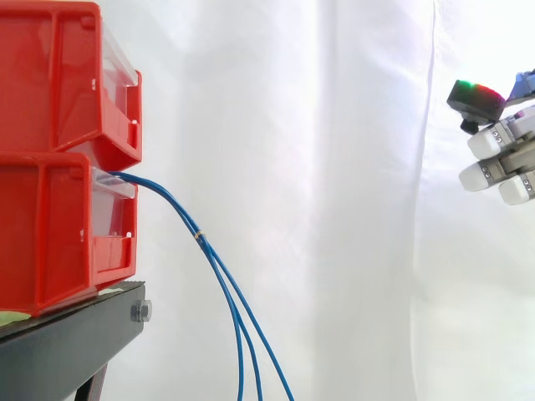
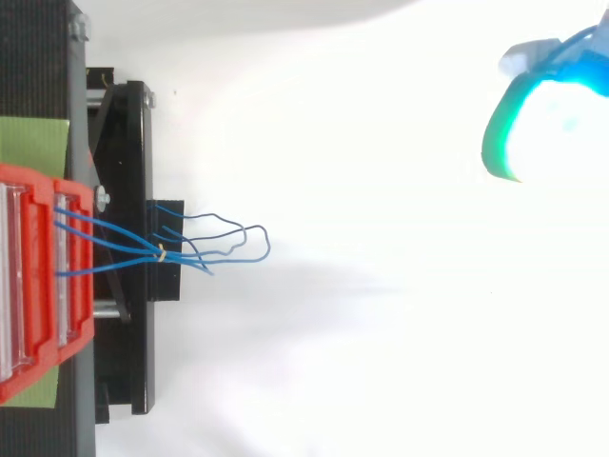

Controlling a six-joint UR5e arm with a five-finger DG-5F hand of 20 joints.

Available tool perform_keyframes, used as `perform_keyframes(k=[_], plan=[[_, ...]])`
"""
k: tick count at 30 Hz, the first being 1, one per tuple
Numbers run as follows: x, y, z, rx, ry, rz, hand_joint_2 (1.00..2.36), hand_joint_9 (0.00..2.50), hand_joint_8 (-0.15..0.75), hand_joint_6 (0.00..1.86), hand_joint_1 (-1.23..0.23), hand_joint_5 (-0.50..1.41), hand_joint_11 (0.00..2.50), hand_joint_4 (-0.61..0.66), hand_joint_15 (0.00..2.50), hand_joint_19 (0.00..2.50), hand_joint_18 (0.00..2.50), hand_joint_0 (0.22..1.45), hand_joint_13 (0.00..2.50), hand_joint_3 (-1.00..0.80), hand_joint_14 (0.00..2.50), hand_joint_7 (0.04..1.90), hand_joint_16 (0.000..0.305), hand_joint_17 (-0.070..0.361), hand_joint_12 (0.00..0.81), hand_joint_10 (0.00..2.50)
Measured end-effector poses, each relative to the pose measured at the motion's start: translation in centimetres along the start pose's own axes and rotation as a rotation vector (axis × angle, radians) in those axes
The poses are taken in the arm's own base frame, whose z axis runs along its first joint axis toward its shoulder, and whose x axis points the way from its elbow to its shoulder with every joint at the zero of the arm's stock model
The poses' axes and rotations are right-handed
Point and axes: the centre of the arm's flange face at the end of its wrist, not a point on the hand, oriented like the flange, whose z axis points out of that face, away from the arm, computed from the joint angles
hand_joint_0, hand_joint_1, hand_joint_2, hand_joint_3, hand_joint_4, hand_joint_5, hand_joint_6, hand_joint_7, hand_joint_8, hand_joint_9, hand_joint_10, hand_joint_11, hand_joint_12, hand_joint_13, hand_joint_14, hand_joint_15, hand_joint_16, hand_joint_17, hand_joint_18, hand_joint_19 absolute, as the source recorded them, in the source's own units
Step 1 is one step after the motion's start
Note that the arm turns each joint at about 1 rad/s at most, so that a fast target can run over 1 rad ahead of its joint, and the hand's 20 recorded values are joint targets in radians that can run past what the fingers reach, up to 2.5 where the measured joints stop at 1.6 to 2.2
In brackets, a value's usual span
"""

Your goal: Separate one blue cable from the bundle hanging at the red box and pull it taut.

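So the hand [image 1: 504,157] sits way over at 3 o'clock in the side view, poking in from the edge. Its fingers [image 1: 483,142] stretch toward 9 o'clock, loose, with nothing in them. The dark pad [image 1: 476,98] rides above them at 12, glowing green and red. From above, the hand's up around 2 o'clock, with a cyan pad [image 2: 533,129] rimmed in green.

Blue cables [image 1: 240,368], red bins [image 1: 50,225], black stand [image 1: 67,342], white curtain [image 1: 334,167], green-glowing robot hand [image 1: 501,150].

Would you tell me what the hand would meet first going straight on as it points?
The way looks free, then probably the blue cables by the lower red bin; sideways alignment of the hand is unclear.
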Motion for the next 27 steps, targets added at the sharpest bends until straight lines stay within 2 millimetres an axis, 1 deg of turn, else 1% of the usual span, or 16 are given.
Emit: perform_keyframes(k=[1, 2, 5, 10, 13, 17, 21, 24, 27], plan=[[0.0, -0.1, 0.1, 0.002, 0.001, 0.000, 1.00, 0.51, 0.344, 0.50, -0.49, -0.21, 0.07, 0.27, 0.01, 0.21, 0.10, 0.48, 0.20, -0.50, 0.00, 0.79, 0.058, 0.132, 0.385, 0.00], [0.0, -0.2, 0.1, 0.003, 0.001, 0.000, 1.00, 0.52, 0.340, 0.50, -0.50, -0.21, 0.07, 0.26, 0.03, 0.27, 0.22, 0.49, 0.24, -0.50, 0.00, 0.79, 0.057, 0.129, 0.379, 0.00], [0.2, -0.6, 0.4, 0.008, 0.001, 0.000, 1.00, 0.52, 0.335, 0.50, -0.50, -0.21, 0.08, 0.26, 0.05, 0.37, 0.31, 0.49, 0.29, -0.50, 0.00, 0.79, 0.056, 0.126, 0.384, 0.00], [0.4, -1.7, 1.4, 0.001, -0.002, 0.018, 1.00, 0.51, 0.334, 0.50, -0.47, -0.22, 0.08, 0.25, 0.05, 0.33, 0.29, 0.49, 0.28, -0.50, 0.00, 0.79, 0.054, 0.121, 0.384, 0.00], [0.6, -1.9, 1.7, -0.013, -0.006, 0.032, 1.00, 0.50, 0.333, 0.50, -0.47, -0.22, 0.07, 0.25, 0.04, 0.32, 0.28, 0.49, 0.28, -0.50, 0.00, 0.79, 0.053, 0.120, 0.382, 0.00], [0.9, -2.9, 2.3, -0.005, -0.010, 0.040, 1.00, 0.49, 0.329, 0.50, -0.48, -0.22, 0.08, 0.25, 0.04, 0.33, 0.27, 0.49, 0.27, -0.50, 0.00, 0.79, 0.052, 0.116, 0.377, 0.00], [1.1, -3.9, 2.8, 0.009, -0.011, 0.047, 1.00, 0.46, 0.325, 0.50, -0.50, -0.22, 0.07, 0.25, 0.06, 0.39, 0.35, 0.49, 0.31, -0.50, 0.00, 0.79, 0.050, 0.113, 0.364, 0.00], [1.3, -4.8, 3.4, 0.014, -0.009, 0.049, 1.00, 0.45, 0.324, 0.50, -0.53, -0.22, 0.07, 0.25, 0.08, 0.42, 0.45, 0.49, 0.36, -0.50, 0.00, 0.79, 0.045, 0.102, 0.327, 0.00], [1.4, -5.8, 4.1, 0.012, -0.007, 0.053, 1.00, 0.43, 0.326, 0.50, -0.56, -0.22, 0.09, 0.25, 0.09, 0.40, 0.50, 0.50, 0.37, -0.50, 0.00, 0.79, 0.040, 0.090, 0.304, 0.00]])
